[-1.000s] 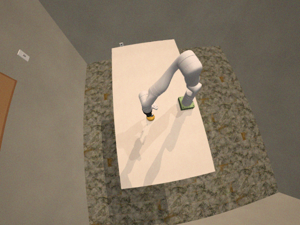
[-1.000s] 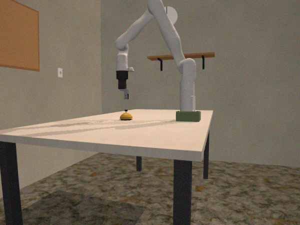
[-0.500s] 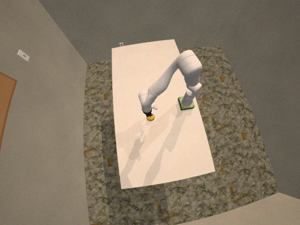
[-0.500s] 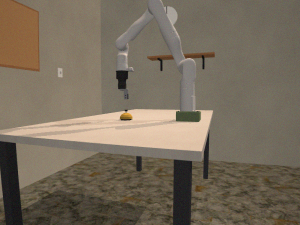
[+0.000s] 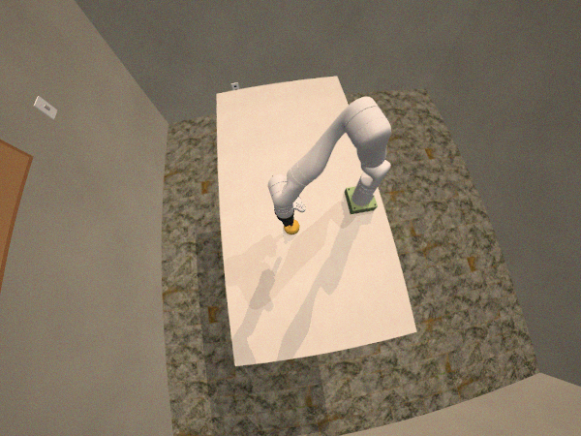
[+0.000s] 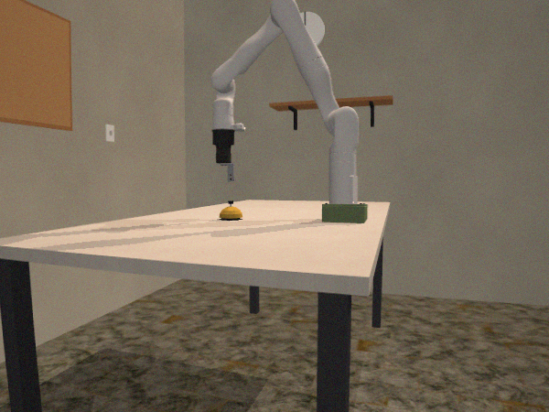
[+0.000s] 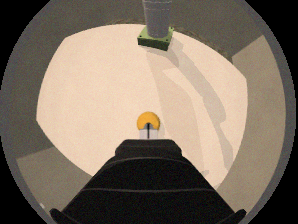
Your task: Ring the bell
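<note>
The bell (image 6: 231, 212) is a small yellow dome with a thin dark button (image 6: 231, 202) on top, standing on the white table. It also shows in the overhead view (image 5: 291, 227) and the wrist view (image 7: 148, 123). My gripper (image 6: 231, 174) hangs straight above the bell, fingers pointing down, with a clear gap between the fingertips and the button. The fingers are shut together and hold nothing. In the overhead view the gripper (image 5: 288, 221) partly covers the bell. In the wrist view the dark gripper body fills the lower half and the fingertips (image 7: 147, 137) meet just below the bell.
The arm's green base (image 6: 344, 212) stands on the table to the right of the bell. A wooden shelf (image 6: 331, 103) hangs on the back wall.
</note>
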